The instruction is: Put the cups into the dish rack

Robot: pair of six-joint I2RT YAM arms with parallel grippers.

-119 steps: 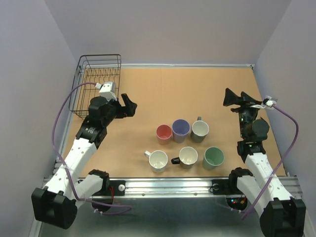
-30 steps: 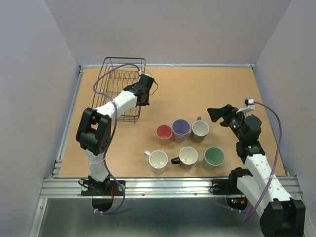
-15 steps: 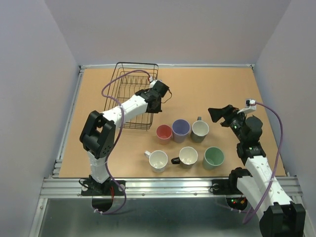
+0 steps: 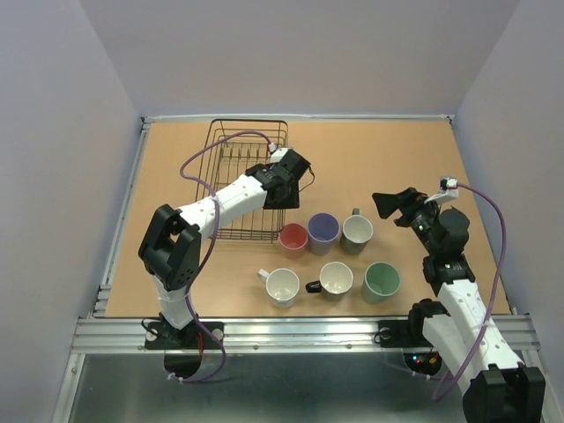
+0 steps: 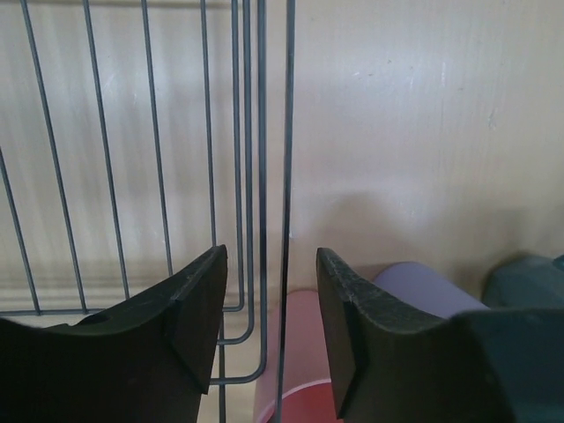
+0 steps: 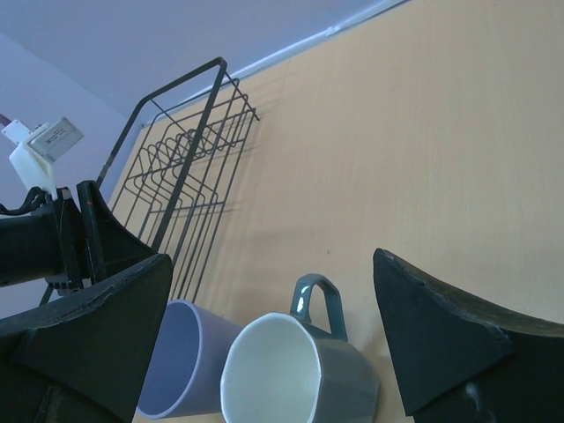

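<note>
While released left jaws straddle the black wire dish rack [image 5: 288, 132] rim, right jaws gape beside 6 ceramic mugs [image 4: 336, 278].

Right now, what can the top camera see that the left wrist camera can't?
Only the top view shows the mint green cup, the black-handled cup and the open right gripper. Only the left wrist view shows, close up, a wire of the dish rack standing between the open fingers of the left gripper, with gaps either side. Both show the rack, the pink cup and the lavender cup.
</note>
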